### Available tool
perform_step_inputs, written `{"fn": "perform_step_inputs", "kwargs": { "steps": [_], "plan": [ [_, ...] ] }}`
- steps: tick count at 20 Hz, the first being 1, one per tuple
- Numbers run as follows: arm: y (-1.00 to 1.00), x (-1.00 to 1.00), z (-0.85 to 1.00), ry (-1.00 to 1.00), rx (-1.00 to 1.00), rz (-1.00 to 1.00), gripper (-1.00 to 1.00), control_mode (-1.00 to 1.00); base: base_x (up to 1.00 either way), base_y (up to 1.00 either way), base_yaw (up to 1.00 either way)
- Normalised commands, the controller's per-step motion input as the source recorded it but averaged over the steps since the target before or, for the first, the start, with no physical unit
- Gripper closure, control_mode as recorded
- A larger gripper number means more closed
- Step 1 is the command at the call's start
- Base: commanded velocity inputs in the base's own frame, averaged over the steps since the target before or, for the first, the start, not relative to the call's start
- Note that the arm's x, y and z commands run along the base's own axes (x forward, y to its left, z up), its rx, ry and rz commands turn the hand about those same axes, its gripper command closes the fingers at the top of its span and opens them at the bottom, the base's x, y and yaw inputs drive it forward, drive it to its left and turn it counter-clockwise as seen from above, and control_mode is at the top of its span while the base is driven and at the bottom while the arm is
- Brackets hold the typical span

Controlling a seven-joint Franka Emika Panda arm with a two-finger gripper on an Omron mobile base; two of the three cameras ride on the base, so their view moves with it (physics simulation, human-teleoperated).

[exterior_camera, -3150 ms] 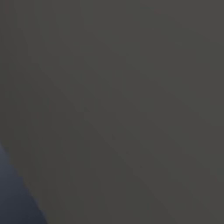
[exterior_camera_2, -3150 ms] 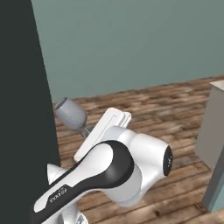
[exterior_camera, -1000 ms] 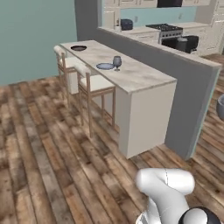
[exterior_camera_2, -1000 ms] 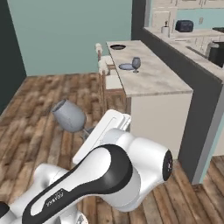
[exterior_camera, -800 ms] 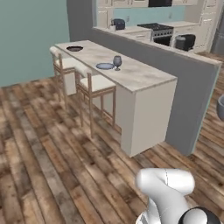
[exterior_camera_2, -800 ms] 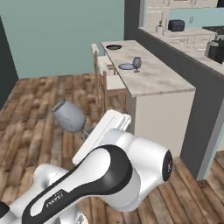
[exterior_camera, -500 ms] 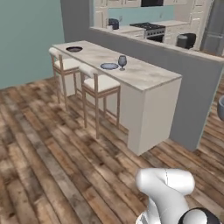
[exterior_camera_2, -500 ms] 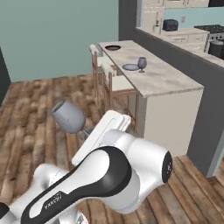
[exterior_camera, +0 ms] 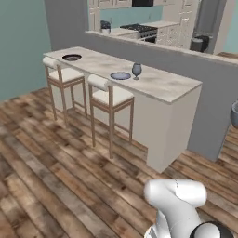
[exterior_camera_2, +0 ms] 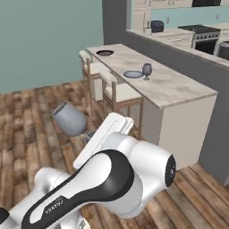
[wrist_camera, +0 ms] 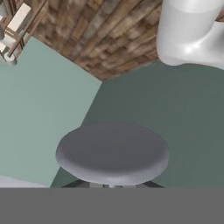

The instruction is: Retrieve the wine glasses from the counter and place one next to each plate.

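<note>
My gripper (exterior_camera_2: 88, 133) is shut on the stem of a smoky grey-blue wine glass (exterior_camera_2: 69, 118), held tilted above the wooden floor. In the hand view its flat round foot (wrist_camera: 112, 153) sits just above my gripper (wrist_camera: 112, 185). A second wine glass (exterior_camera: 136, 70) (exterior_camera_2: 146, 69) stands upright on the marbled island top, just right of a dark-rimmed plate (exterior_camera: 120, 76) (exterior_camera_2: 133, 74). Another plate (exterior_camera: 71, 57) (exterior_camera_2: 105, 53) lies at the island's far end with nothing beside it. The counter (exterior_camera: 122, 31) (exterior_camera_2: 176, 31) runs behind the grey half-wall.
Two white-cushioned stools (exterior_camera: 111, 95) (exterior_camera: 62, 74) stand along the island's near side. The island (exterior_camera: 162, 86) has plain sides and a square near corner. A stove (exterior_camera: 141, 28) and cabinets sit at the back. Open wooden floor (exterior_camera: 51, 162) lies between me and the island.
The whole picture has shifted: the base has moved, and the island now lies more to the centre and right. The glass stays in my shut gripper, unchanged.
</note>
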Motion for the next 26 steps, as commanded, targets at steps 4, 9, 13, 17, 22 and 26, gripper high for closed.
{"fn": "perform_step_inputs", "kwargs": {
  "steps": [4,9,13,17,22,26],
  "plan": [
    [0.00,0.00,0.00,0.00,0.00,0.00,1.00,1.00,0.90,1.00,-0.36],
    [0.00,0.00,0.00,0.00,0.00,0.00,1.00,1.00,0.89,1.00,-0.35],
    [0.00,0.00,0.00,0.00,0.00,0.00,1.00,1.00,0.77,1.00,-0.30],
    [0.00,0.00,0.00,0.00,0.00,0.00,1.00,1.00,0.70,1.00,-0.27],
    [0.00,0.00,0.00,0.00,0.00,0.00,1.00,1.00,0.46,1.00,-0.22],
    [0.00,0.00,0.00,0.00,0.00,0.00,1.00,1.00,0.33,1.00,-0.20]
  ]
}}
